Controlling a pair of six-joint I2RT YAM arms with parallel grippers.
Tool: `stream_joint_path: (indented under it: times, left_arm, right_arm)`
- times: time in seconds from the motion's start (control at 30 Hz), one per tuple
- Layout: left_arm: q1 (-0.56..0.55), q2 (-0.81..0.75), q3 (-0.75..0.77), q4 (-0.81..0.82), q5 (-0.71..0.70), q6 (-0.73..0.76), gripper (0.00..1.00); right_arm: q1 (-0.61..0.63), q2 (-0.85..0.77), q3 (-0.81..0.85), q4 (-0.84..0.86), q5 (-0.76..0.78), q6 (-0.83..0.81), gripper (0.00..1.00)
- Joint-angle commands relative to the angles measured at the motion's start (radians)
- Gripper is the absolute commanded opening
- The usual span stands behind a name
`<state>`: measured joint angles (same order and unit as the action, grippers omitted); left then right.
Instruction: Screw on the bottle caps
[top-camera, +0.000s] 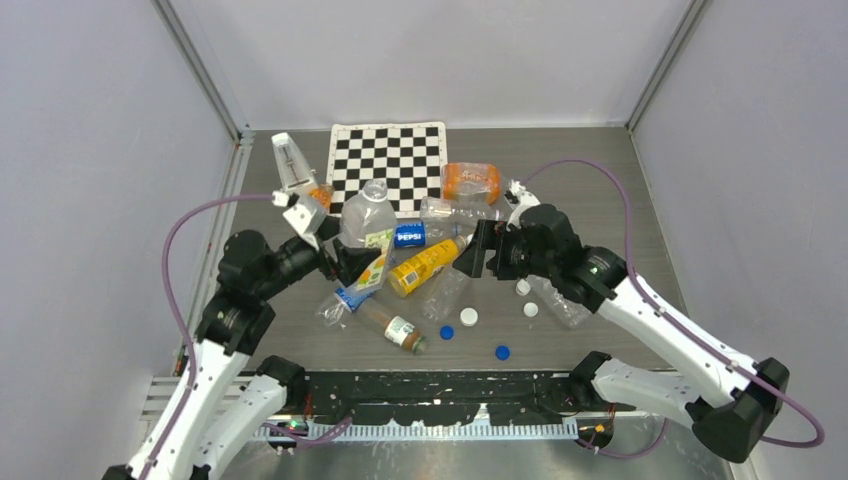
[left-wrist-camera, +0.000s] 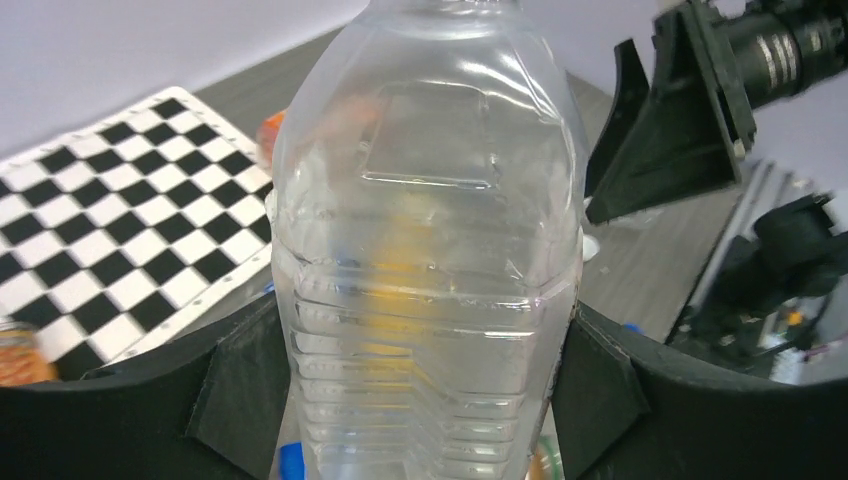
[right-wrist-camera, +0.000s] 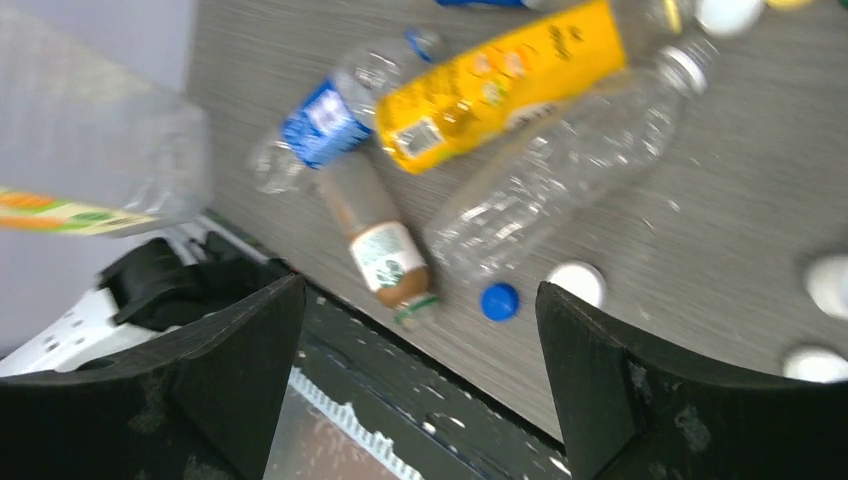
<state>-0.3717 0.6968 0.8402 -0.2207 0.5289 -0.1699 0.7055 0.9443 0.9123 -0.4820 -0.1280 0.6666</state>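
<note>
Closest to the left wrist lens, the left tool grips a clear bottle by its ribbed lower body. One finger presses on each side, and the bottle stands upright. Opposite it, the right tool hangs with its jaws wide and nothing between them, above the lying bottles in the middle of the surface.

The bottle caps lie loose toward the near edge, right of the middle: two blue caps and three white caps, all apart from each other.

Between the two tools lie a Pepsi bottle, its blue label reading PEPSI, and a yellow-labelled bottle whose print is too small to read. Nearer the edge lie a brown bottle with a white and green label and a crushed clear bottle. A chessboard mat lies at the far edge, with an orange-labelled bottle just beside its right side.
</note>
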Motion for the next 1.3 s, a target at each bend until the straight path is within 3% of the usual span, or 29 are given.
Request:
stream_joint_path:
  times: [0.0,0.3,0.43,0.63,0.97,1.27]
  left_arm:
    - [0.001,-0.162,-0.116,-0.007,-0.100,0.215,0.00]
    - [0.001,-0.403,-0.306,0.044,-0.079,0.329,0.00]
    - [0.000,-0.425,-0.353,0.061,-0.050,0.369,0.00]
    - [0.001,-0.499,-0.499,0.214,0.018,0.389,0.00]
    - [0.001,-0.507,-0.503,0.215,0.038,0.395,0.00]
    - [-0.004,-0.499,-0.506,0.215,0.041,0.400,0.00]
  right_arm:
    - [0.021,0.131,0.091,-0.281,0.169,-0.032,0.90]
    - [0.197,0.388,0.167,-0.399,0.417,0.043,0.83]
    - [0.227,0.457,0.151,-0.349,0.419,0.062,0.79]
    - [0.235,0.541,0.122,-0.270,0.415,0.082,0.73]
    - [0.235,0.625,0.077,-0.191,0.389,0.100,0.63]
    - [0.235,0.676,0.056,-0.163,0.386,0.105,0.60]
